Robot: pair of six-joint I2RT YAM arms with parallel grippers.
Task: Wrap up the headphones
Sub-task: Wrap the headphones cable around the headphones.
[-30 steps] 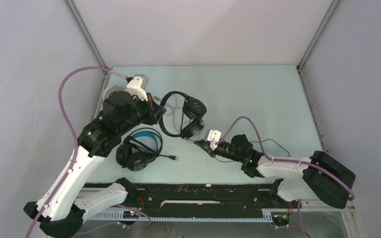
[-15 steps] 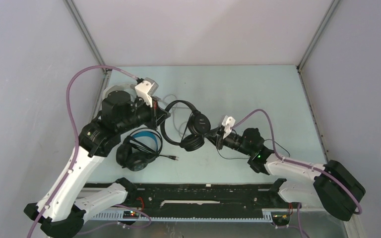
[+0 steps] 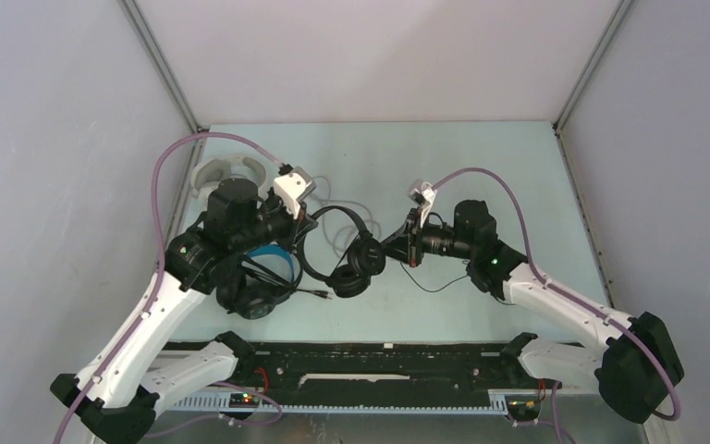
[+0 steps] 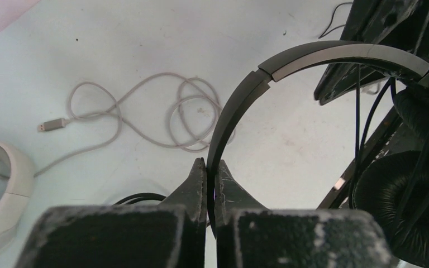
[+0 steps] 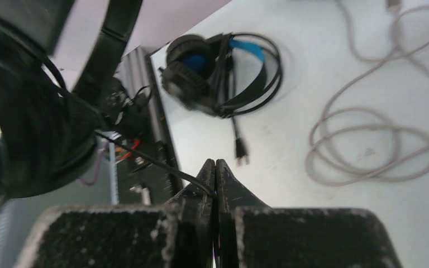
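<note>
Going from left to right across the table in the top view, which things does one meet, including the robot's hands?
The white headphones → left hand → thin black headphones → right hand.

The small headphones [image 3: 367,257] are held at the middle of the table [image 3: 481,166], between the left gripper [image 4: 208,167], clamped on the headband at their left, and the right gripper [image 5: 215,164], clamped on their cord [image 5: 145,159] at their right; a cable [image 4: 53,123] is spread on the table behind them. A second pair [image 3: 251,294] lies at the near left, under the left arm; a third pair [image 3: 211,171] lies at the far left, beside the wall.
</note>
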